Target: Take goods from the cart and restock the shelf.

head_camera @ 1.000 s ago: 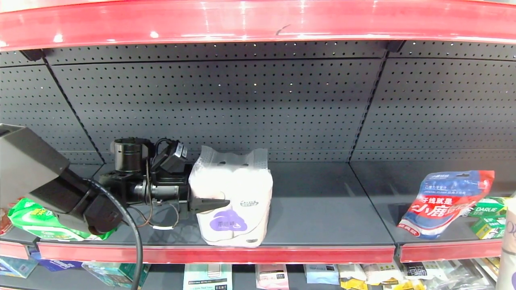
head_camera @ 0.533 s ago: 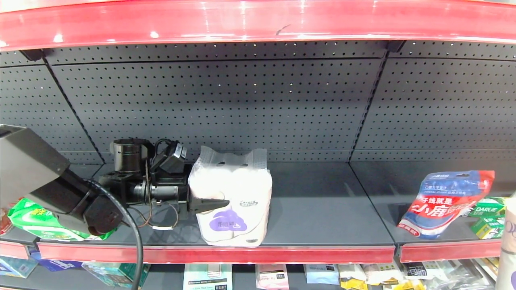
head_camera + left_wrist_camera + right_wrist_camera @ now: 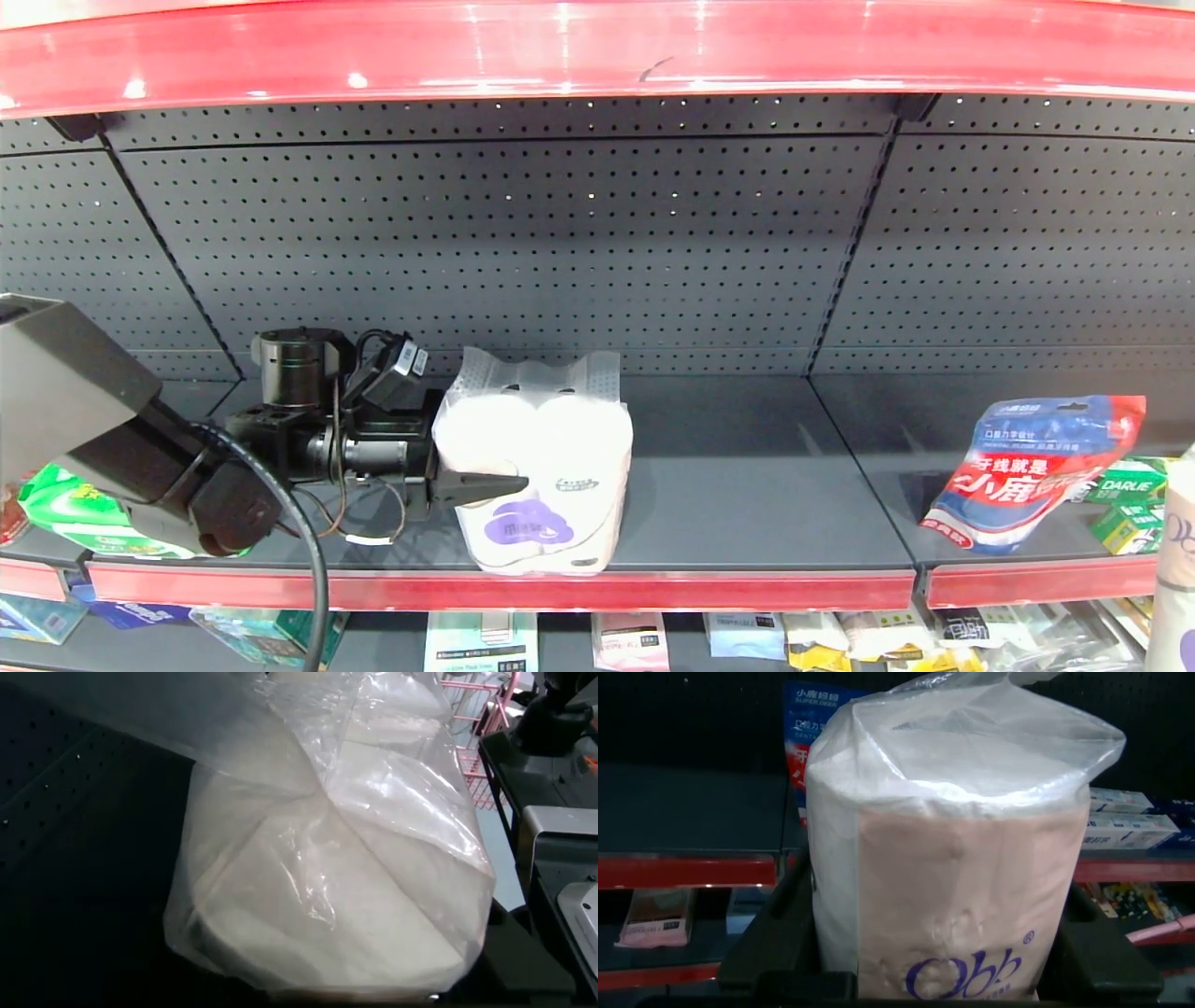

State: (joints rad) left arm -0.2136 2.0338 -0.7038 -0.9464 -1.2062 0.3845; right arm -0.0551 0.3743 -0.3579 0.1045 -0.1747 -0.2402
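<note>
A white toilet paper pack [image 3: 541,457] with a purple label stands on the dark shelf [image 3: 747,504] near its red front lip. My left gripper [image 3: 485,467] comes in from the left, shut on this pack, with one black finger [image 3: 476,485] across its front. The left wrist view has the pack's clear wrapping [image 3: 327,859] right up close. My right gripper [image 3: 943,961] is shut on a second wrapped pack [image 3: 952,859], its fingers [image 3: 775,943] on both sides. That pack's edge [image 3: 1174,569] pokes in at the lower right of the head view.
A red and blue pouch [image 3: 1032,467] leans on the shelf's right part, with green boxes [image 3: 1130,504] beside it. A green pack [image 3: 65,509] lies at the far left. Free shelf stretches between the white pack and the pouch. A pink cart [image 3: 481,719] stands behind.
My left gripper has barely moved and the white pack still stands on the shelf. The right pack at the frame edge has barely moved.
</note>
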